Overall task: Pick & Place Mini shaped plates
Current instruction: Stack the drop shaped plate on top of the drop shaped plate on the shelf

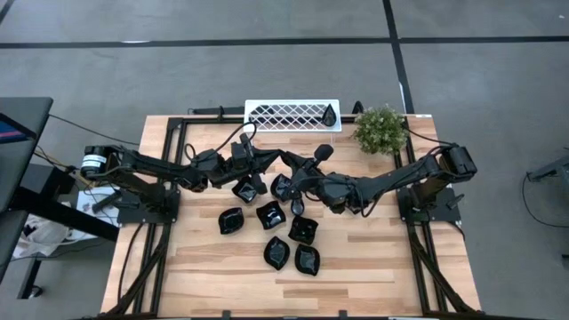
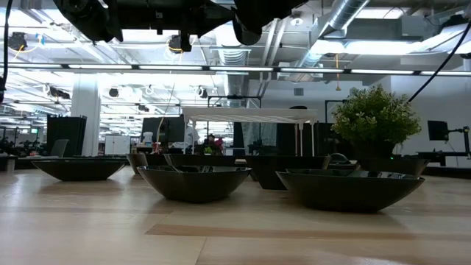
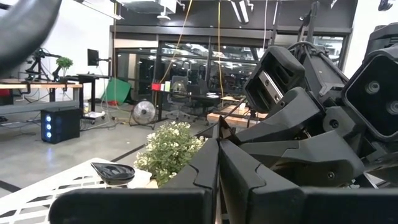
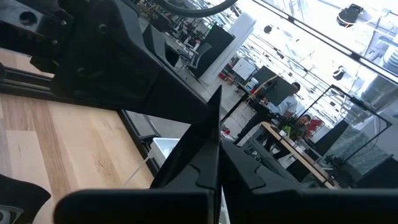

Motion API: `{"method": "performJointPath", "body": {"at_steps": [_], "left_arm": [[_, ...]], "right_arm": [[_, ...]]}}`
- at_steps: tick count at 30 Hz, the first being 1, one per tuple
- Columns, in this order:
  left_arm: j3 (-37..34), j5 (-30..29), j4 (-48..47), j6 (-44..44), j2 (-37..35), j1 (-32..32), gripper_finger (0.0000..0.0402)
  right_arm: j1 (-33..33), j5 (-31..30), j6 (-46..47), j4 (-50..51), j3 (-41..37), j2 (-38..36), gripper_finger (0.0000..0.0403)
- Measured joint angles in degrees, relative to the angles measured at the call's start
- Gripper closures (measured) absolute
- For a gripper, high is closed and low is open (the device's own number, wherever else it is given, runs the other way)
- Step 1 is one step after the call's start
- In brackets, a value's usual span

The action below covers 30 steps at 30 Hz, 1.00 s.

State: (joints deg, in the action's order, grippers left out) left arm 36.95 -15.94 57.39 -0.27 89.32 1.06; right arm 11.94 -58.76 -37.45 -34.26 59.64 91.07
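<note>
Several small glossy black mini shaped plates lie flat on the wooden table, clustered at its middle; the low view shows them as shallow bowls. One more plate sits on the white lattice rack and shows in the left wrist view. My left gripper and my right gripper point level at each other above the cluster's far side. Both are shut with the same black plate between their fingers, as their wrist views show. The right arm's wrist stands close in front of the left gripper.
A green potted plant stands at the far right beside the rack. Black frame rails run along the table's left and right sides. The near part of the table is bare wood.
</note>
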Motion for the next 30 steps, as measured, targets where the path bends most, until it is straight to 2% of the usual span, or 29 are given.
{"method": "performJointPath", "body": {"at_steps": [7,19,30], "left_arm": [[0.00,0.09,-0.01,1.38,0.00,0.00,0.0384],[0.00,-0.42,-0.37,1.56,0.00,-0.02,0.0305],[0.02,-1.33,-0.49,3.50,0.00,-0.02,0.0278]], "right_arm": [[0.00,0.02,0.00,0.00,0.00,0.00,0.0399],[0.02,0.43,0.00,0.71,0.00,0.00,0.0401],[-0.02,-2.89,0.70,3.19,0.00,0.00,0.0402]]}}
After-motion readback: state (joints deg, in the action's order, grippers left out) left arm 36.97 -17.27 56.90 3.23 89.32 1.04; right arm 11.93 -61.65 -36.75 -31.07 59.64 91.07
